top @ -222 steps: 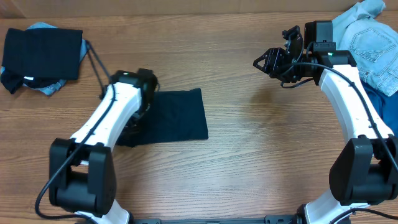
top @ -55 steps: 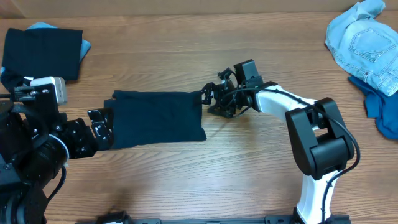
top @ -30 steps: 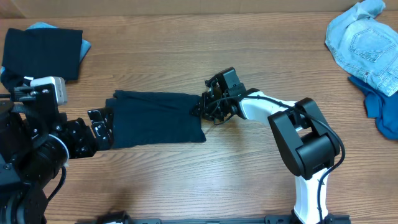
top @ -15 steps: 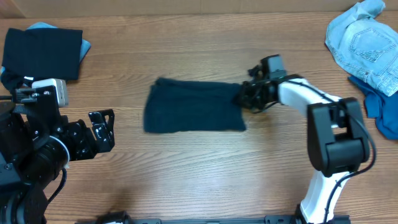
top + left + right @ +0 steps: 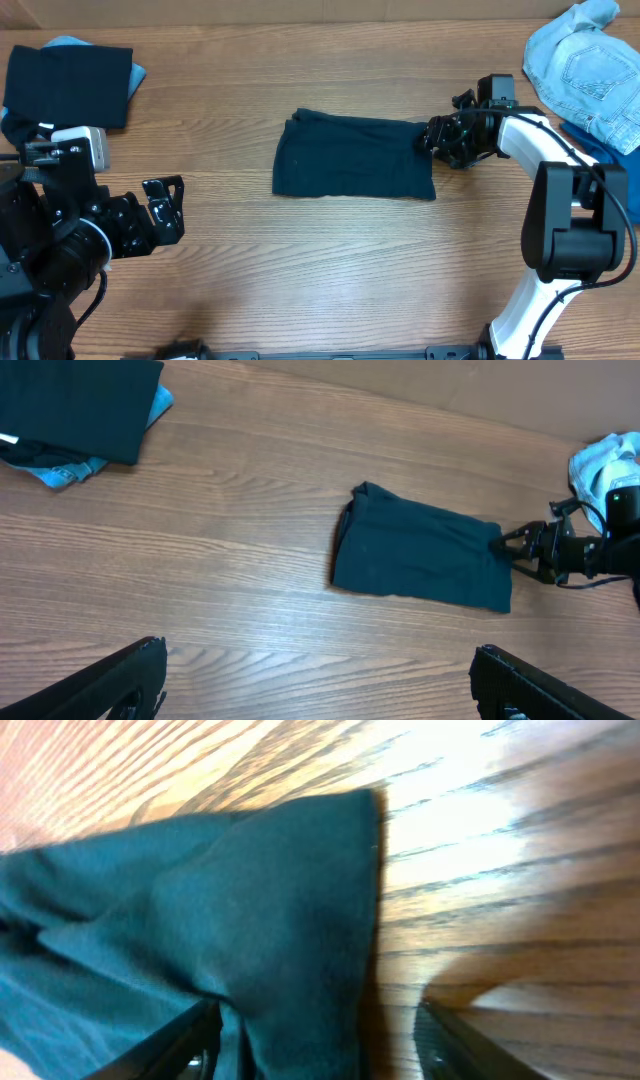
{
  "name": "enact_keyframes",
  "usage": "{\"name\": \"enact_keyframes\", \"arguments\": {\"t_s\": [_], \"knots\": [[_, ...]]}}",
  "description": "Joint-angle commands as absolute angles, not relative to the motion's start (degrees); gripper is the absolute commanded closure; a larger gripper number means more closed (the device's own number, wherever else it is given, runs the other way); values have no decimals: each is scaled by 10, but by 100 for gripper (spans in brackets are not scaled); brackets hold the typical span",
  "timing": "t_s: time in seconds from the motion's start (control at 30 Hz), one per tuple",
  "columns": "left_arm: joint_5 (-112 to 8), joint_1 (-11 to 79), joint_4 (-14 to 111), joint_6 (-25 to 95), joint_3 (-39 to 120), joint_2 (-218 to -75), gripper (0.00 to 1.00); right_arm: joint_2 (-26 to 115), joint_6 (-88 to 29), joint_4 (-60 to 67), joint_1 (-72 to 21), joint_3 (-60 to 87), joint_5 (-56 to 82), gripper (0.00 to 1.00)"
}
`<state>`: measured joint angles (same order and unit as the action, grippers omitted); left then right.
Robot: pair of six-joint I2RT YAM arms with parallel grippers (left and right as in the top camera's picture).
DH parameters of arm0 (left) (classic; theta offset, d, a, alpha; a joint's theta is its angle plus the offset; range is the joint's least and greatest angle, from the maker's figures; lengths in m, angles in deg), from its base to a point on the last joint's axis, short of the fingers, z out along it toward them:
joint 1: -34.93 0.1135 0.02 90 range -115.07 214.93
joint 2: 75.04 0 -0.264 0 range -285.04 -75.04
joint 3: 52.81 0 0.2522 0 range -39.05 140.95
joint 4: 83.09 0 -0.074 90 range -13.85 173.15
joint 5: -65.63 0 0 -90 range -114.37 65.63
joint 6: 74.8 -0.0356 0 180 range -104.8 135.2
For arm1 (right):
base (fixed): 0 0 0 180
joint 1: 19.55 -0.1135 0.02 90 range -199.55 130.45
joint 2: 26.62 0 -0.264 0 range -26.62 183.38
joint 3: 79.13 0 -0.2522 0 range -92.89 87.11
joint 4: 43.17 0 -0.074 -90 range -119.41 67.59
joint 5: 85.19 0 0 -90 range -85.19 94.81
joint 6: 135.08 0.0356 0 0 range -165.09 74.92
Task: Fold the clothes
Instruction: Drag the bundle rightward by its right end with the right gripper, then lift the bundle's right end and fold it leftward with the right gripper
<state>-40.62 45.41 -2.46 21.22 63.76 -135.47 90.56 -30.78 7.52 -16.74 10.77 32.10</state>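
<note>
A folded dark navy garment [image 5: 355, 168] lies flat on the wooden table [image 5: 320, 280], also seen in the left wrist view [image 5: 420, 557]. My right gripper [image 5: 437, 140] is at its right edge. In the right wrist view the jaws [image 5: 315, 1045] stand apart with the navy fabric [image 5: 200, 920] lying between them, one corner reaching the bare wood. My left gripper [image 5: 168, 207] is open and empty, well left of the garment and near the front; its fingers [image 5: 140, 670] frame bare table.
A folded dark garment on a light blue one [image 5: 70, 85] sits at the far left corner, also seen in the left wrist view [image 5: 75, 405]. A light blue denim garment [image 5: 585, 70] and a mid-blue one [image 5: 610, 170] lie at the right edge.
The navy garment has slid to the right across the table with my right gripper at its right edge. My left gripper let it go earlier and has risen high above the table, open.
</note>
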Motion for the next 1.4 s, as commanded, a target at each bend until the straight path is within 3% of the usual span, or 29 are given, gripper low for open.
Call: {"name": "enact_keyframes", "arguments": {"t_s": [0.0,0.13,0.43,0.63,0.77,0.8,0.97,1.1,1.23,1.37], "knots": [[-403,450,-23,220,647,-1354,0,890,-302,72,-165,99,305,29],[-403,450,-23,221,647,-1354,0,892,-301,68,-156,99,305,24],[-403,450,-23,221,647,-1354,0,940,-286,53,-170,100,380,34],[-403,450,-23,221,647,-1354,0,940,-291,102,-164,103,386,25],[-403,450,-23,221,647,-1354,0,940,-317,143,-160,107,383,27],[-403,450,-23,221,647,-1354,0,940,-317,144,-160,111,383,30],[-403,450,-23,221,647,-1354,0,940,-316,117,-160,138,384,63],[-403,450,-23,221,647,-1354,0,934,-319,101,-159,134,384,81],[-403,450,-23,220,647,-1356,0,896,-319,109,-158,105,384,95],[-403,450,-23,221,647,-1357,0,840,-319,130,-170,70,386,96]]}}
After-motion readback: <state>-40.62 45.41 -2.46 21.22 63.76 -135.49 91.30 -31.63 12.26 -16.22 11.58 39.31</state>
